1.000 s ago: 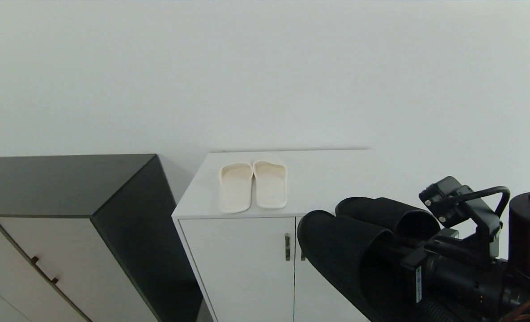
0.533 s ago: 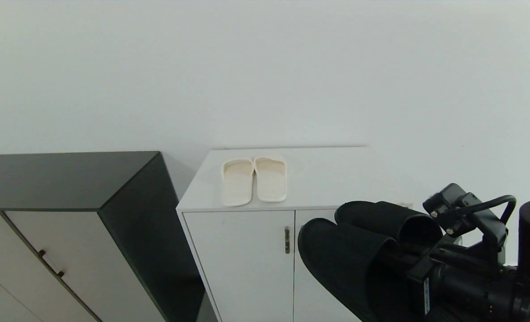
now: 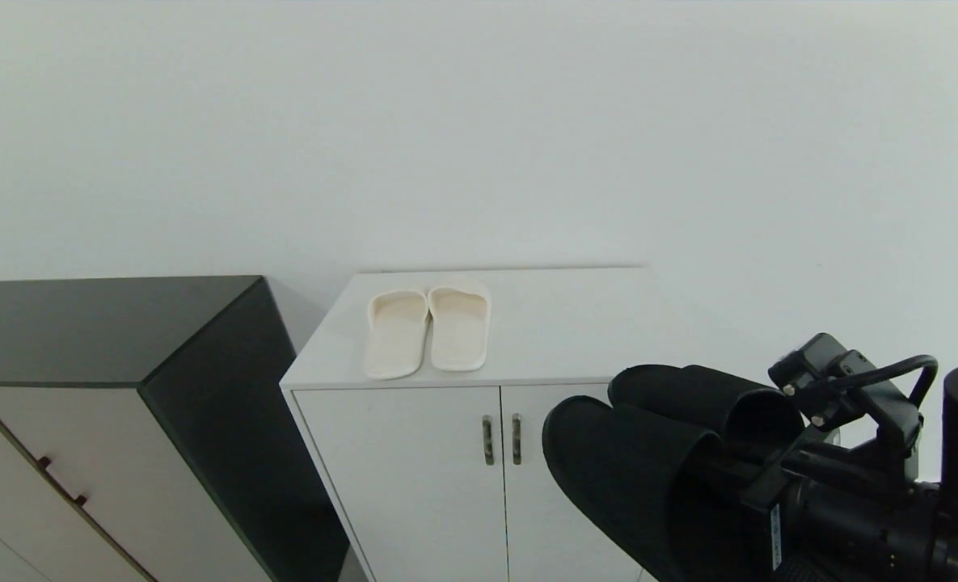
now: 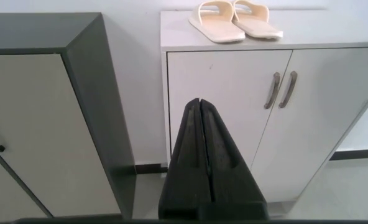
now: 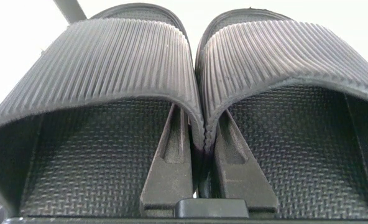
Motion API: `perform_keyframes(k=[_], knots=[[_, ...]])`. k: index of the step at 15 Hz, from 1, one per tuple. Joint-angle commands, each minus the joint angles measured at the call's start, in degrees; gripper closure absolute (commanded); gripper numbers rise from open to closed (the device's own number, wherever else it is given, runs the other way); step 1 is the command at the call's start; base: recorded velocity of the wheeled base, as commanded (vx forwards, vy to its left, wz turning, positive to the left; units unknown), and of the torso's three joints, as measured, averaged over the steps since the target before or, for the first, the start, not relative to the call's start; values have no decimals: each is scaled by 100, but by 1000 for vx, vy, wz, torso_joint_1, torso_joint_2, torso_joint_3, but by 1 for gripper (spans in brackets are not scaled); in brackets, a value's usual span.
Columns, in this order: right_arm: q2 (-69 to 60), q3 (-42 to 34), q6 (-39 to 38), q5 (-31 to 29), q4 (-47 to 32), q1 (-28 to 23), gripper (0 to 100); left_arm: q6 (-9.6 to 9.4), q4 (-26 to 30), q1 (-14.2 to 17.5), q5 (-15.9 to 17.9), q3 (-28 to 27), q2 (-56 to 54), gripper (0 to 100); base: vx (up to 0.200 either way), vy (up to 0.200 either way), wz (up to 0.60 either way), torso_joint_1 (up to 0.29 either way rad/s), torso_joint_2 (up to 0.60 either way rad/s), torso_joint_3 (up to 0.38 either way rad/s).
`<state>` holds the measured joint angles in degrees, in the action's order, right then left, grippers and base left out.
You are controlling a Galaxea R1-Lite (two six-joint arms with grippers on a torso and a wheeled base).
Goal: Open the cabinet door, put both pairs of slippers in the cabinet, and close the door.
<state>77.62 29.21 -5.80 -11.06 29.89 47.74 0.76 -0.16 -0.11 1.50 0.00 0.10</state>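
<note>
**A:** Item one, the cabinet [image 3: 402, 485]?
**B:** White, two doors, both closed. The handles [image 3: 501, 439] stand side by side at the centre seam. A dark unit [image 3: 228, 453] stands just beside it on the robot's left.

**A:** Item two, the slippers?
**B:** The cream pair [image 3: 428, 330] lies flat on the cabinet top, near the front edge. The black pair [image 3: 648, 453] is held up in front of the right door and is not touching it.

**A:** Item three, the grippers?
**B:** The right gripper [image 5: 199, 140] pinches the two inner walls of the black pair together. The left gripper [image 4: 200, 106] has its fingers pressed together with nothing in them, and it faces the doors low down.

**A:** Step in hand?
**B:** Likely opening a door, and only the left gripper is free. It would need to spread its fingers, close around one handle along its length, and pull in the hinge's arc rather than straight back. The black pair should be kept out of the door's swing. The cream pair sits close to the edge, so avoid jolting the top.
</note>
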Motion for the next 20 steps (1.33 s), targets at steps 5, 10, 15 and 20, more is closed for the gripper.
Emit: perform_keyframes(k=[5, 10, 15, 20], knots=[[25, -38, 27, 7, 8, 16, 100, -23, -2, 2, 8, 0, -1, 100, 0, 0, 0, 0, 0, 0], [-63, -144, 71, 174, 17, 34, 100, -32, -2, 2, -9, 0, -1, 100, 0, 0, 0, -56, 132, 72], [-45, -152, 79, 174, 17, 34, 100, -32, -2, 2, -1, 0, -1, 100, 0, 0, 0, -227, 539, 299], [-63, -179, 150, 174, 17, 34, 100, -120, 7, 2, 17, 0, -1, 0, 0, 0, 0, -214, 533, 313]])
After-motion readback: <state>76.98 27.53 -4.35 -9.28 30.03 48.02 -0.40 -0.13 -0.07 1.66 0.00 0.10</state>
